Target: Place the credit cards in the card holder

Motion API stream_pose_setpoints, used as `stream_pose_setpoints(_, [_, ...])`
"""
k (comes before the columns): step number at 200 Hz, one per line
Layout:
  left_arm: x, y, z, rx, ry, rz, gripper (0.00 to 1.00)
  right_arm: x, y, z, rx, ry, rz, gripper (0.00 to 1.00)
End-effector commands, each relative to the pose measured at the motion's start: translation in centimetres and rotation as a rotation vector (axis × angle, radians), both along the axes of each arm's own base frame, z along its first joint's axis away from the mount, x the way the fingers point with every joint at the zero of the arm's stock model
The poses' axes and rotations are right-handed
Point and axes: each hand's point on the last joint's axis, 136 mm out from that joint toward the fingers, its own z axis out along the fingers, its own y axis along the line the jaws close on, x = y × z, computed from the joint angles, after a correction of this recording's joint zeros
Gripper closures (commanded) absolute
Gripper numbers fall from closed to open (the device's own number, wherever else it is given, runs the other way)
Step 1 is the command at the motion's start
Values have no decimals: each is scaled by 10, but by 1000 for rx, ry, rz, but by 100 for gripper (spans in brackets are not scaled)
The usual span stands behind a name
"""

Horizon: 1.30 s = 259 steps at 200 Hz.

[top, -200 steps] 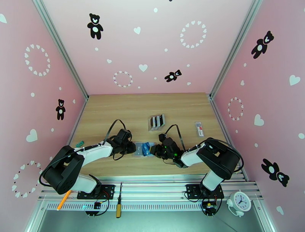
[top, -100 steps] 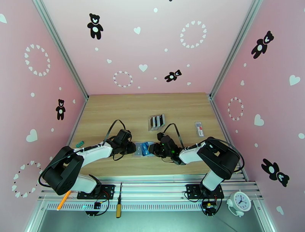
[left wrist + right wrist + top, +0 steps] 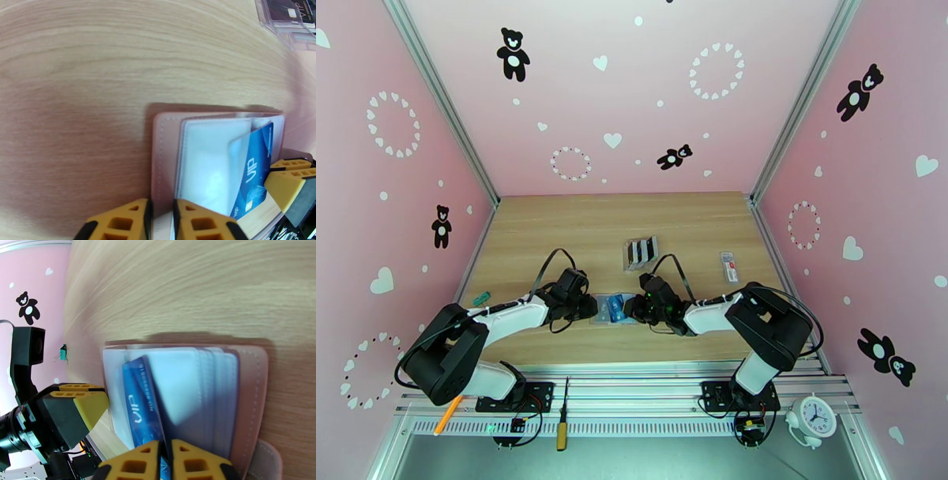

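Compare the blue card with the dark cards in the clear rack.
The blue card is bright blue; the rack cards are dark with white patches. The blue card lies partly tucked in a sleeve of the open card holder; the rack cards stand in a clear rack. The blue card and one rack card read VIP.

One desk, one card holder, one blue card, one clear rack at 12 o'clock from the holder, one green clip, one small white strip. Two claws: the left claw, the right claw. One screwdriver, one clock.
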Motion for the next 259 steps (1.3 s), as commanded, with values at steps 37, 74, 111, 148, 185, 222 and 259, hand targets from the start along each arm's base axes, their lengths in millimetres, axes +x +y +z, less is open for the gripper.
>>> stream_pose_setpoints(37, [-36, 9, -20, 36, 131, -22, 75, 0, -5, -13, -54, 36, -21, 97])
stream_pose_setpoints(74, [-38, 9, -20, 36, 132, -21, 75, 2, -8, -15, -69, 42, -45, 99])
stream_pose_setpoints(111, [-37, 8, -20, 32, 133, -23, 74, 4, -1, -12, -55, 47, -33, 100])
stream_pose_setpoints(148, [-37, 7, -20, 29, 132, -21, 74, 1, 8, -8, -48, 44, -1, 99])
stream_pose_setpoints(185, [-37, 9, -21, 36, 132, -12, 74, -6, 11, -8, -63, 53, 32, 94])
stream_pose_setpoints(222, [-36, 10, -22, 41, 133, -4, 74, -16, 9, -9, -110, 63, 75, 81])
stream_pose_setpoints(259, [-36, 9, -21, 38, 131, -2, 73, -17, 12, 0, -165, 36, 132, 78])
